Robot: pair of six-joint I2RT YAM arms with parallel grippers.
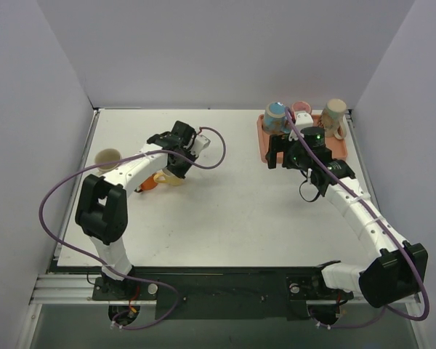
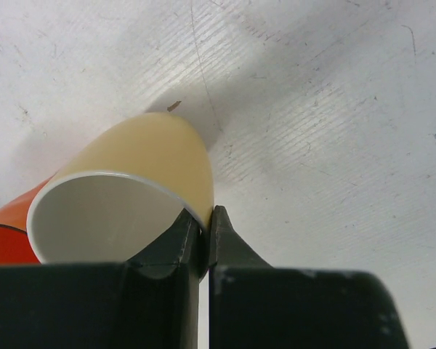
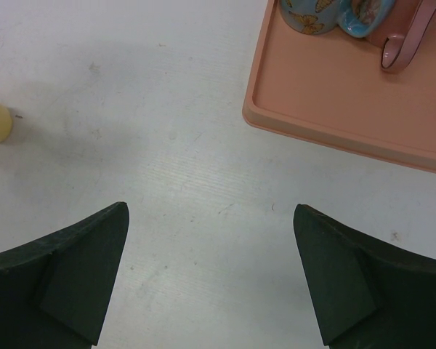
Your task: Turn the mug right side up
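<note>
A pale yellow mug (image 2: pixel 156 149) with a white inside lies tilted on its side on the white table, its mouth towards the left wrist camera. My left gripper (image 2: pixel 202 218) is shut on its rim, one finger inside and one outside. In the top view the mug (image 1: pixel 174 177) sits just under my left gripper (image 1: pixel 176 167), left of the table's middle. An orange mug (image 2: pixel 6 227) touches the yellow one on its left side and also shows in the top view (image 1: pixel 149 184). My right gripper (image 3: pixel 209 211) is open and empty above bare table.
A pink tray (image 1: pixel 263 138) at the back right holds a blue mug (image 1: pixel 276 116), a pink mug (image 1: pixel 301 109) and a beige mug (image 1: pixel 334 113). The tray's corner (image 3: pixel 334 102) lies just ahead of my right gripper. A beige cup (image 1: pixel 107 158) stands upright at the left edge.
</note>
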